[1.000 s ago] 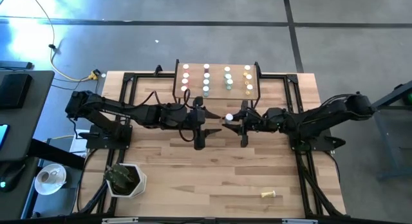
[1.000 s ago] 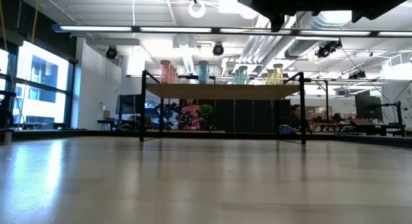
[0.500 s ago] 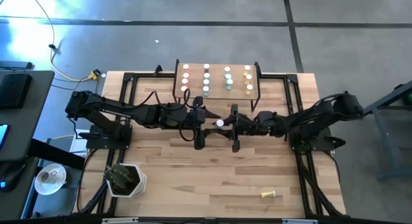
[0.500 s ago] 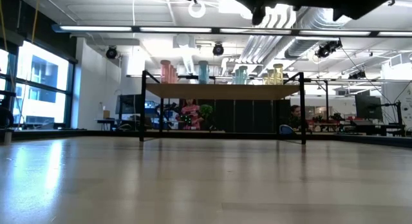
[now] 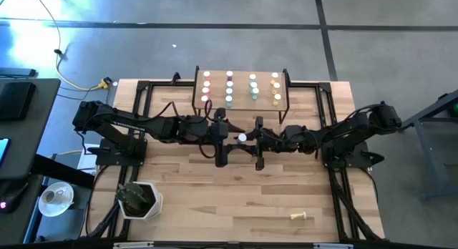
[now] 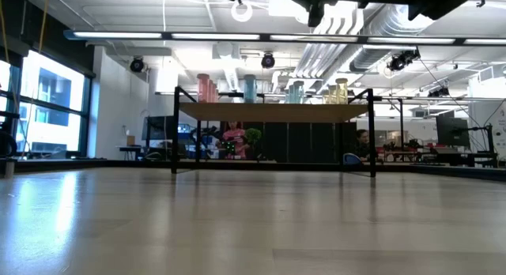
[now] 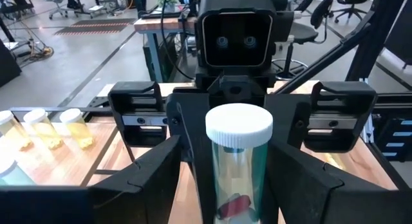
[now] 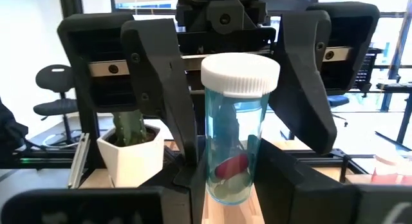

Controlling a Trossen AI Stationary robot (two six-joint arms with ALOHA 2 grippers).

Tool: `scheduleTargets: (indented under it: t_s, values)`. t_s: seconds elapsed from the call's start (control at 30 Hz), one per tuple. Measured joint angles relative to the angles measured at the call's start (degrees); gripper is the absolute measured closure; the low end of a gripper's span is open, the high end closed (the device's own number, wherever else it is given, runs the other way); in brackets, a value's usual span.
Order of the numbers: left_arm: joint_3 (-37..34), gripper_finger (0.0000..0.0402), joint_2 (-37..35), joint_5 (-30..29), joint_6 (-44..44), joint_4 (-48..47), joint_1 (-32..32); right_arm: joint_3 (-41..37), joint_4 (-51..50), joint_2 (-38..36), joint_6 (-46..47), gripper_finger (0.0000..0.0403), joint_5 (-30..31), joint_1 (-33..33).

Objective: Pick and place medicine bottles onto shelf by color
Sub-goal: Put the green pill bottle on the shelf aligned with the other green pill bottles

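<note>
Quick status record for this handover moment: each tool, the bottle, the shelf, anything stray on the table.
Right tool: shut on the blue bottle, mid-table in front of the shelf
Left tool: open, fingers either side of that bottle
Bottle: upright, white cap, red capsule inside
Shelf: four rows of bottles, sorted pink, blue, green, yellow
Stray: yellow bottle lying near the table's front edge
Also: potted plant, front left

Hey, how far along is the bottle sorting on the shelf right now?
Mostly done: the shelf holds four colour-sorted columns. In hand: the right gripper grips a blue-tinted bottle, presented between the open left gripper fingers. Left: shelve it, plus a yellow bottle lying on the table.
</note>
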Motion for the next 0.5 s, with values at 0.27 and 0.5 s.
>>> scheduleTargets:
  t_s: [0.27,0.5]
  values:
    - [0.0,0.0224,0.01,-0.01,0.08,0.34,0.02,0.0,0.07,0.0,-0.92,0.0309,0.89,0.35]
    - [0.0,0.0271,0.0,1.91,0.44,0.45,0.02,0.02,0.39,0.0,-1.03,0.0309,0.86,0.26]
